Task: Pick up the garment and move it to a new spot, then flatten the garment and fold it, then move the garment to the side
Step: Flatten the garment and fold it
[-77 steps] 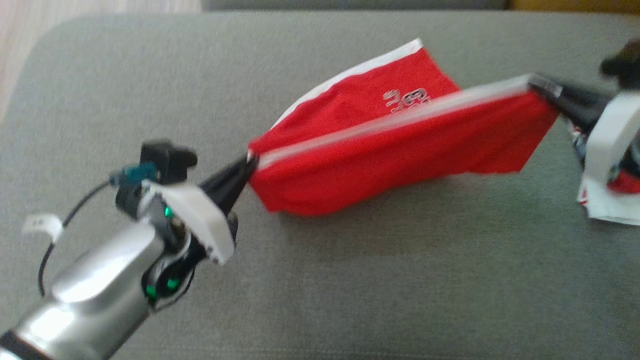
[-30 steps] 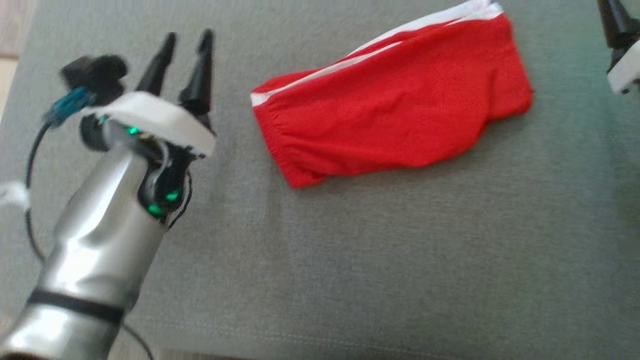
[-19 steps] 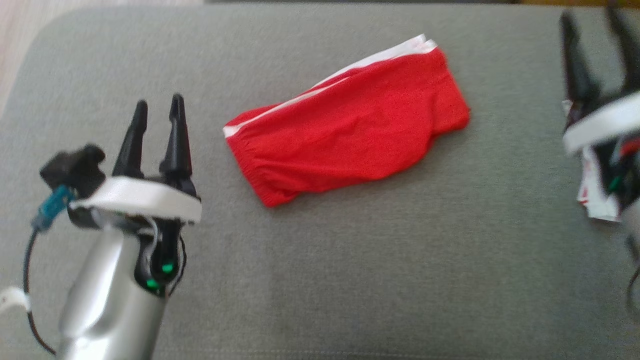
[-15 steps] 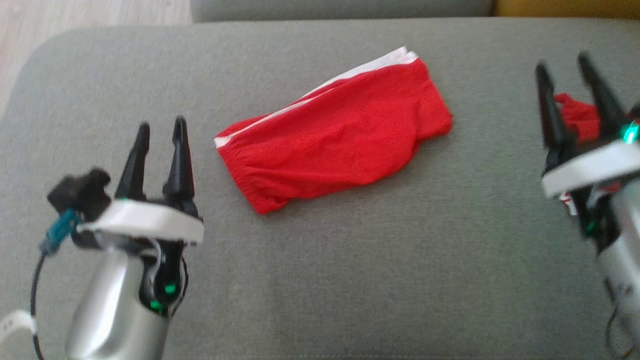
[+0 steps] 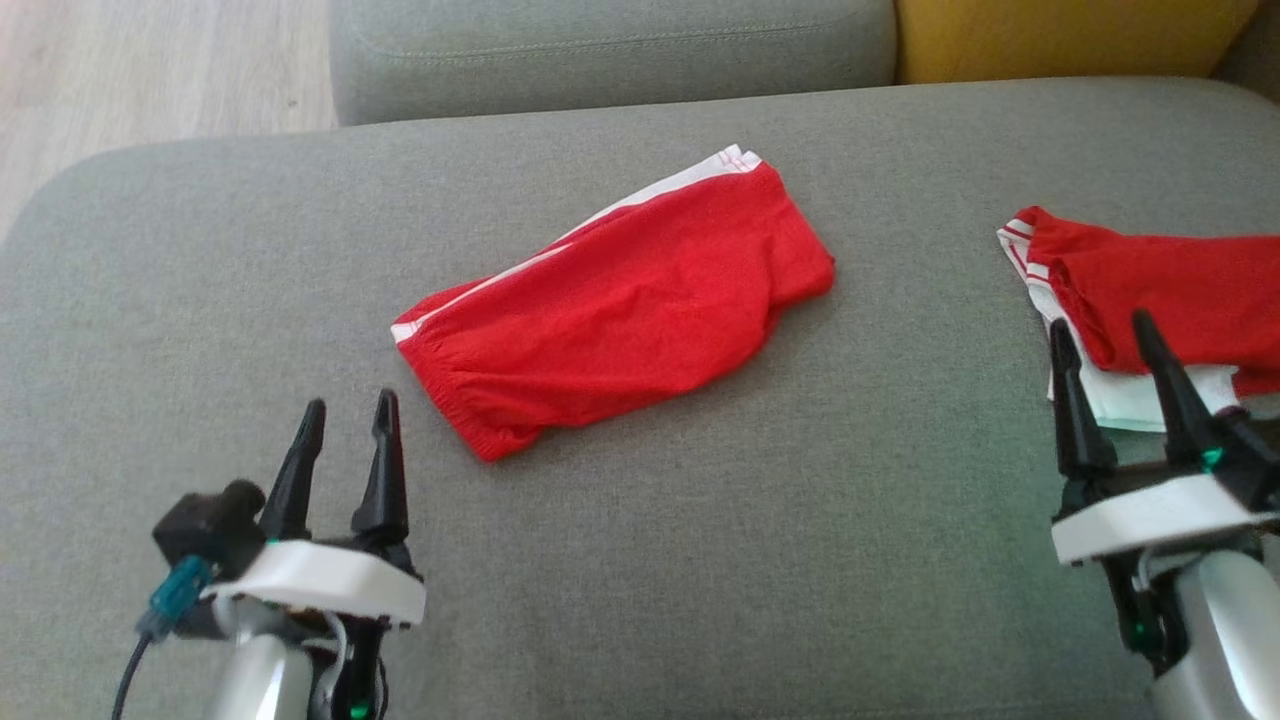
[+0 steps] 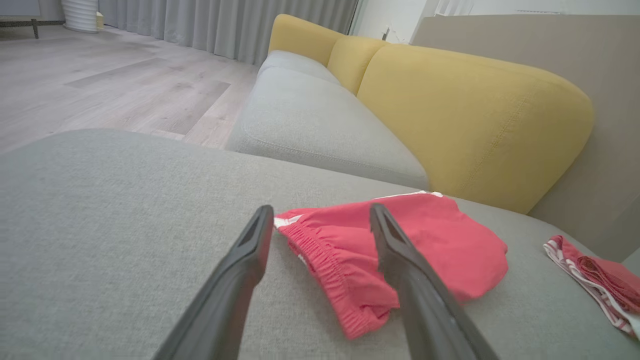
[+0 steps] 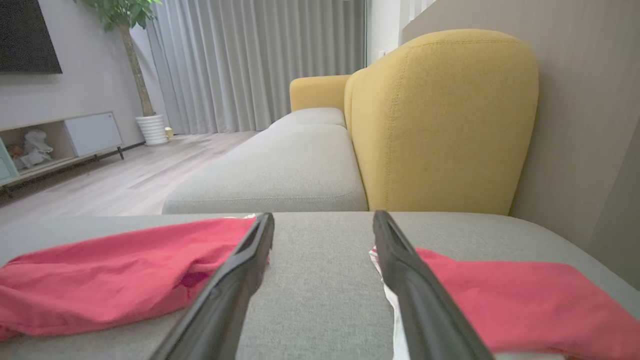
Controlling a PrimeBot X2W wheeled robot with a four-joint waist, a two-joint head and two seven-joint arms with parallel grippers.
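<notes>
Folded red garment [image 5: 615,300] flat on grey cushion [image 5: 700,560], left claw [image 5: 350,400] spread, right claw [image 5: 1100,320] spread (both off the garment)

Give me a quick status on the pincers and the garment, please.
Left pincer and right pincer open, empty. Red garment folded on grey cushion, ungripped. Second red-and-white pile by right pincer.

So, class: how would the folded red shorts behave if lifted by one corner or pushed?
Probably floppy: the red shorts lie limp and rumpled, so a corner lift would likely undo the fold. Probably light: thin cloth, barely denting the grey cushion. Pushed, they would likely bunch at the gathered waistband rather than slide.
</notes>
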